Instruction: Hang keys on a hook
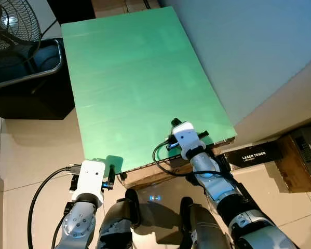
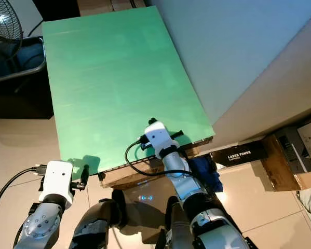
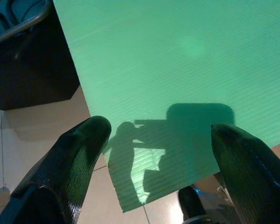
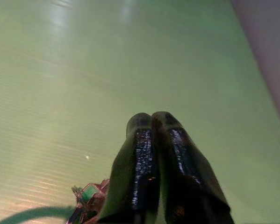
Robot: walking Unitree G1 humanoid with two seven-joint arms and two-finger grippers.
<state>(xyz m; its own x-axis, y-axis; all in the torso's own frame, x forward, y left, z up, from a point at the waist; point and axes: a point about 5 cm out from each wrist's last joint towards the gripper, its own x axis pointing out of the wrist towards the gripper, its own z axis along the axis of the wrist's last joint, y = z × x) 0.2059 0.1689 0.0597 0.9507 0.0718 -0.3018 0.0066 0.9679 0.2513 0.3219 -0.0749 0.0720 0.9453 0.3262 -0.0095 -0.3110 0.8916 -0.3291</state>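
Right end effector [image 4: 151, 122], closed and empty, reaches over the green table [image 1: 139, 78]; left end effector [image 3: 158, 140], open, hovers at its near corner.

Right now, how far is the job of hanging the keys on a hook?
Nothing looks done: no keys or hook can be made out. The right gripper is over the near edge of the green board, fingers pressed together, seemingly empty. The left gripper waits open. Finding, grasping and hanging the keys is left.
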